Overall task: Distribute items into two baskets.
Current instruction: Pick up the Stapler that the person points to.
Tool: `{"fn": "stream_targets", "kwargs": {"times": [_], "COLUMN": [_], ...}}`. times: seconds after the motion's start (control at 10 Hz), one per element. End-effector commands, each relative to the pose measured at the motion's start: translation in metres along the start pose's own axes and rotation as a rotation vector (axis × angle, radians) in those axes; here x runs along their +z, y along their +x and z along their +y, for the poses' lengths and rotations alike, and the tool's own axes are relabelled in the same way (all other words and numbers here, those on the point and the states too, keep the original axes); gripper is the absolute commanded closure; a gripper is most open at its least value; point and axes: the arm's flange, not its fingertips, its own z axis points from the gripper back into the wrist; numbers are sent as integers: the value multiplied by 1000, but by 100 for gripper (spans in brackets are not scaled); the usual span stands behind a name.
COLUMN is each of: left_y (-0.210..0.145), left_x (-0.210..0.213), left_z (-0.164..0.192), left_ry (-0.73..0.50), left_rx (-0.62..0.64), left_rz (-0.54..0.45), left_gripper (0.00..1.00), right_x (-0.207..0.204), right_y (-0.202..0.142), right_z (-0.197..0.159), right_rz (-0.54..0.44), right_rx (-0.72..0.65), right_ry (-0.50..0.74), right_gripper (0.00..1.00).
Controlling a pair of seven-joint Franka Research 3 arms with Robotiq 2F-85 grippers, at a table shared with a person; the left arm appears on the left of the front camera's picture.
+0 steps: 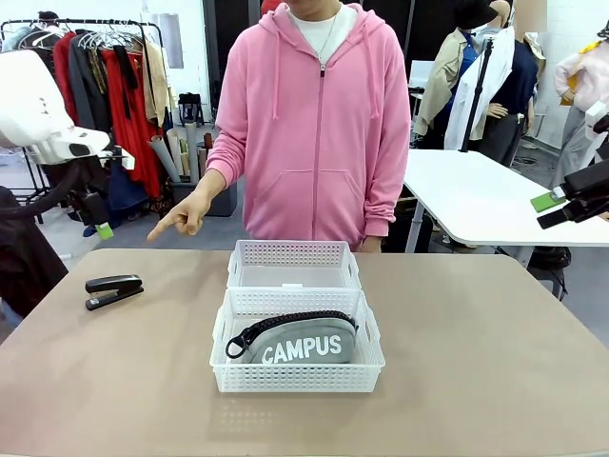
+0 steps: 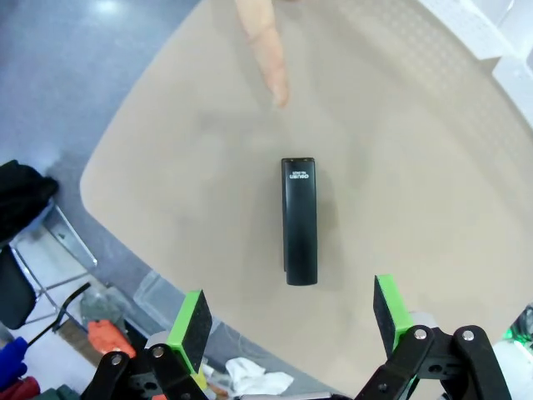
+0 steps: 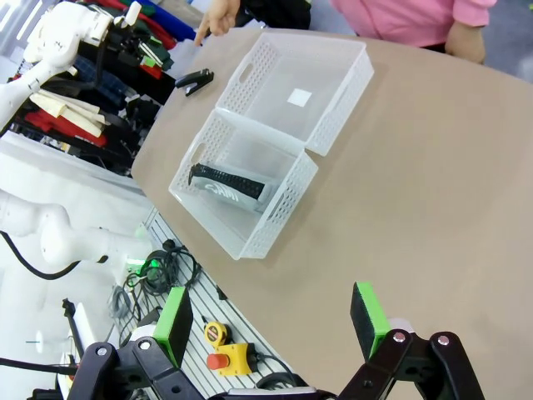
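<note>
Bright, even overhead room light, no harsh glare. Soft short shadows under the near white perforated plastic basket (image 1: 297,378) and the black desk stapler (image 1: 114,290) on the beige tabletop (image 1: 476,381). Front view sharp. In the wrist views the tabletop edges bow; the person's pointing finger (image 2: 268,58) is soft-focused; a small bright reflection sits on the grey floor (image 2: 104,8).

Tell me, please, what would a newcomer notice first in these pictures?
The grey CAMPUS pouch lies in the near white basket at the middle of the table, with the far white basket touching behind it. A person in pink points a hand toward the black stapler on the table's left side. The left gripper hangs above that stapler with its fingers apart.
</note>
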Motion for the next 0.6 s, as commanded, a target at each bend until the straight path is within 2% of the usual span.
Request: {"fn": "stream_targets", "kwargs": {"times": [0.0,0.5], "left_y": [10,16], "left_x": [-4,-43], "left_z": [9,11], "left_ry": [-5,-49], "left_rx": [-36,-77], "left_rz": [51,107], "left_gripper": [0,0], "right_x": [0,0], "right_y": [0,0], "right_z": [2,2], "right_rz": [-5,-5], "right_rx": [-5,-5], "right_ry": [7,7], "right_gripper": [0,0]}}
